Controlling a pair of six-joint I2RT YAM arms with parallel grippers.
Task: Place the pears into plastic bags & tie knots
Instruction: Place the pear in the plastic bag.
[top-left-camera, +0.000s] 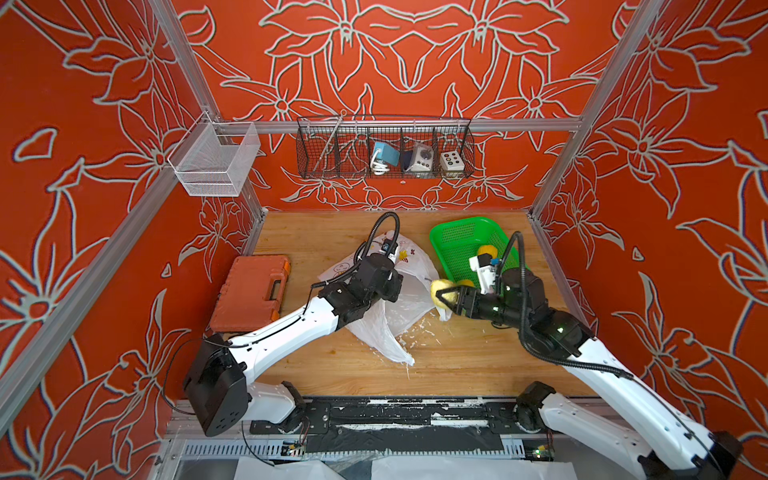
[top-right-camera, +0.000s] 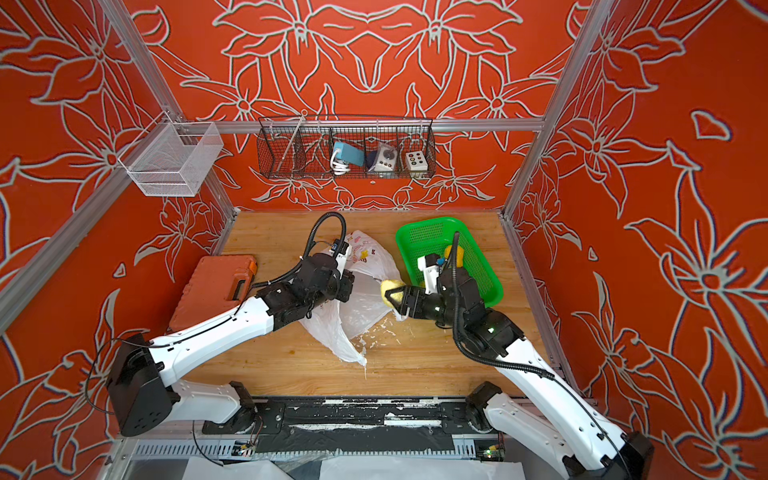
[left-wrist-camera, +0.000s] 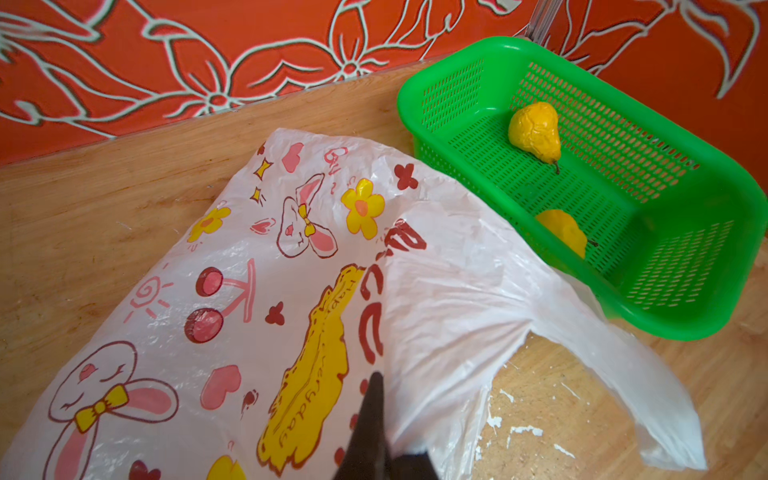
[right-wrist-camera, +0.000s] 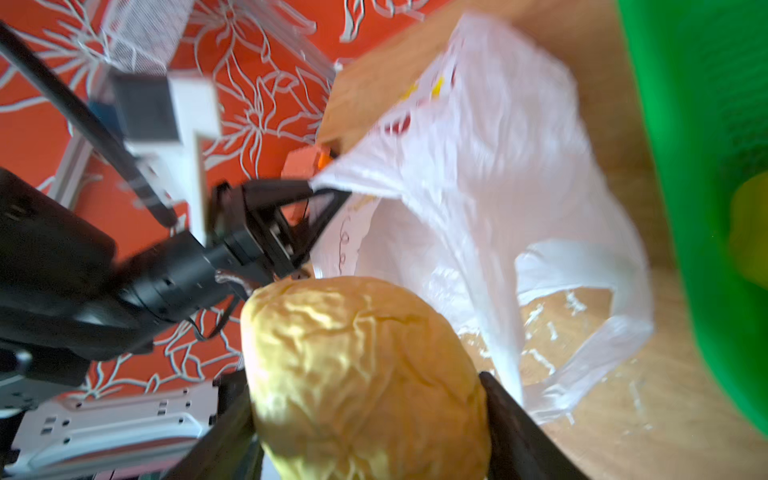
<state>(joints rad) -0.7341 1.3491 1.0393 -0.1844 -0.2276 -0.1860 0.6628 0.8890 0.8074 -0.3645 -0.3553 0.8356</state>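
To the left of the bag, well apart from it, a flat orange plastic tool case (top-left-camera: 249, 291) is lying on the wooden table (top-left-camera: 457, 365). The left gripper (left-wrist-camera: 374, 399) is standing over the thin white translucent plastic bag (left-wrist-camera: 449, 282) that is printed with rabbits, hearts and yellow flowers. Its jaws are pressed fully together, and they are pinching a fold of the bag's film and pulling it up into a ridge. The bag is spreading over the middle of the table, and one white handle loop (left-wrist-camera: 623, 374) on its right side is lying open and untied on the wood, among small white flecks.

At the right edge of the bag, the right gripper (right-wrist-camera: 361, 380) is holding the pale cream wrinkled pear (right-wrist-camera: 353, 332). Its jaws are standing wide, one on each side of the fruit, and the pear is filling the gap between them. The fruit is facing the raised side of the bag, between the bag and the basket.

Just to the right of the bag, the bright green mesh plastic basket (left-wrist-camera: 457, 45) is standing on the table and touching the bag's edge. Inside it a yellow lumpy pear (left-wrist-camera: 534, 131) is lying farther from the bag, and an orange-yellow pear (left-wrist-camera: 563, 232) is lying against the wall nearest the bag.
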